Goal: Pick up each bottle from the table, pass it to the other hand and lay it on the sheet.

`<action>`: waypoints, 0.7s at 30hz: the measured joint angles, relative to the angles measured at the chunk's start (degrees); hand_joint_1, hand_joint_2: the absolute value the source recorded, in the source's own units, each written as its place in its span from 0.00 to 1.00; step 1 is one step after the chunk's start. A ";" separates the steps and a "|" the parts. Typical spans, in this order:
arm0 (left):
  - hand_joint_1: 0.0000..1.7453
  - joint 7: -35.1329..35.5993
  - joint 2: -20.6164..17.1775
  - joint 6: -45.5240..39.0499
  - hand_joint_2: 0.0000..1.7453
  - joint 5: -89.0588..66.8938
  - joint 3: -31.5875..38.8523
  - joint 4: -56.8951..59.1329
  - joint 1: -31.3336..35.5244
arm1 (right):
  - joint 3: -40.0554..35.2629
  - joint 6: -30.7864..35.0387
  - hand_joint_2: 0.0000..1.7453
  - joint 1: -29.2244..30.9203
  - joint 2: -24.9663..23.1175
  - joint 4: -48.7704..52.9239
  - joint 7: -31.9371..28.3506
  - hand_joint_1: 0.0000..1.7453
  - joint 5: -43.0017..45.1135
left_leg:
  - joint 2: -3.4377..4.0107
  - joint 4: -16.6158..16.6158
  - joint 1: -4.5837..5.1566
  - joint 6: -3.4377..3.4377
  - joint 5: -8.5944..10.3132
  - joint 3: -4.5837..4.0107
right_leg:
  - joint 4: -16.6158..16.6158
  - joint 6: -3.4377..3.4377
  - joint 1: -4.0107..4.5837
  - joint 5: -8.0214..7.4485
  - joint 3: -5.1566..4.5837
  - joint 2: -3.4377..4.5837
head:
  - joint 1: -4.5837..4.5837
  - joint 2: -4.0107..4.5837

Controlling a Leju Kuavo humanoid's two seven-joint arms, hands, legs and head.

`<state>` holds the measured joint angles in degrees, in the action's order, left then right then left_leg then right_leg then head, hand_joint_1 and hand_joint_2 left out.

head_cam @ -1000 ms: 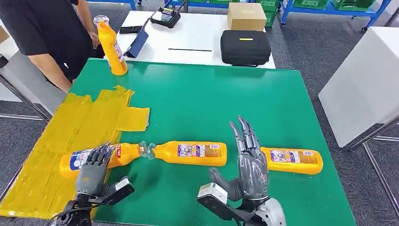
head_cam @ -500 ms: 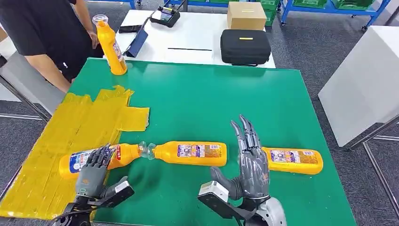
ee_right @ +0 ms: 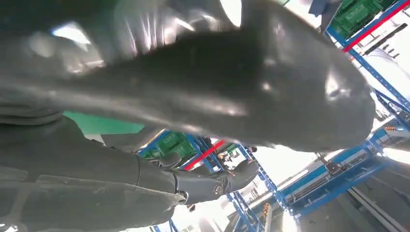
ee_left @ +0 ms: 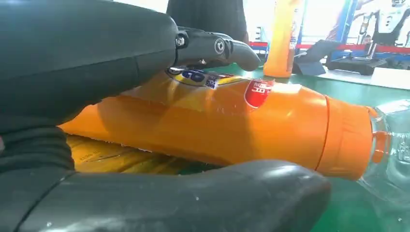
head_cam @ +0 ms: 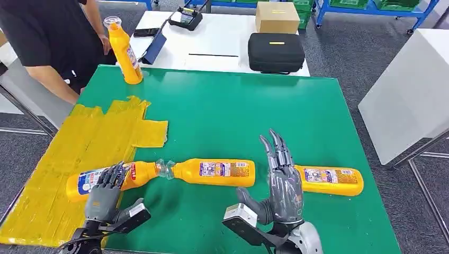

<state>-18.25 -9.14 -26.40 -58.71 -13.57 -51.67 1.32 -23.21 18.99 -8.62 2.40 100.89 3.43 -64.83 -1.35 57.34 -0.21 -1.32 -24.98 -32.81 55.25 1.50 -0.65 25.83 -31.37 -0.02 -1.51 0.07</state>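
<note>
An orange bottle (head_cam: 140, 173) with a clear cap lies across the right edge of the yellow sheet (head_cam: 90, 137). My left hand (head_cam: 103, 193) reaches over this bottle (ee_left: 232, 125); its fingers (ee_left: 217, 48) lie across the top and the thumb (ee_left: 193, 198) stands apart below it. A second bottle (head_cam: 214, 172) lies on the green table (head_cam: 227, 106), cap to cap with the first. A third bottle (head_cam: 328, 181) lies further right. My right hand (head_cam: 283, 185) hovers between those two, fingers spread and empty, and also shows close up (ee_right: 193, 96). A fourth bottle (head_cam: 127, 50) stands upright at the far left corner.
A person (head_cam: 47, 37) in black stands at the far left, beside the upright bottle. Behind the green table, a white table (head_cam: 212, 37) carries a black case (head_cam: 276, 53) and a cardboard box (head_cam: 277, 18). Another white table (head_cam: 413, 90) stands to the right.
My left hand has slipped back slightly toward me along the bottle on the sheet. The bottles and my right hand have stayed put.
</note>
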 measured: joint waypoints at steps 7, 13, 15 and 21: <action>0.00 0.00 0.00 0.00 0.00 0.00 0.02 0.00 0.00 | 0.00 0.00 1.00 0.00 0.00 0.00 0.00 0.00 0.00 | 0.00 0.00 0.00 0.00 0.00 -0.03 | 0.00 0.00 0.00 0.00 -0.04 0.00 | 0.00 0.00; 0.00 -11.54 4.57 13.36 0.00 14.31 4.69 -11.51 -6.76 | 3.02 -0.24 1.00 -8.12 3.42 5.00 6.50 0.00 3.42 | -0.15 0.06 0.34 -0.22 -0.37 0.26 | -0.05 0.32 -0.31 0.36 -0.45 -0.13 | -0.31 0.00; 0.00 -16.58 7.81 29.01 0.00 36.01 8.61 -32.10 -16.51 | 10.81 -3.59 1.00 -17.53 4.81 10.92 1.23 0.00 7.28 | -0.13 0.06 0.18 -0.37 -0.45 -0.01 | 0.02 0.45 -0.27 0.47 -0.42 -0.09 | -0.46 0.00; 0.00 -21.05 9.22 26.69 0.00 92.70 9.77 -55.61 -23.08 | 25.54 -11.82 1.00 -22.89 -0.85 16.52 -14.43 0.00 2.60 | 0.50 0.06 0.30 -0.38 -0.63 -0.24 | -0.10 0.39 -0.30 0.34 -0.62 0.53 | 0.46 0.00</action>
<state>-39.30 0.09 0.28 34.00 -3.80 -107.28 -21.76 2.33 7.17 -31.51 1.56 117.41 -11.00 -62.22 -0.86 57.40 0.09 -1.70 -25.61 -33.05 55.15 1.88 -0.95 26.17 -31.99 0.51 -1.05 0.07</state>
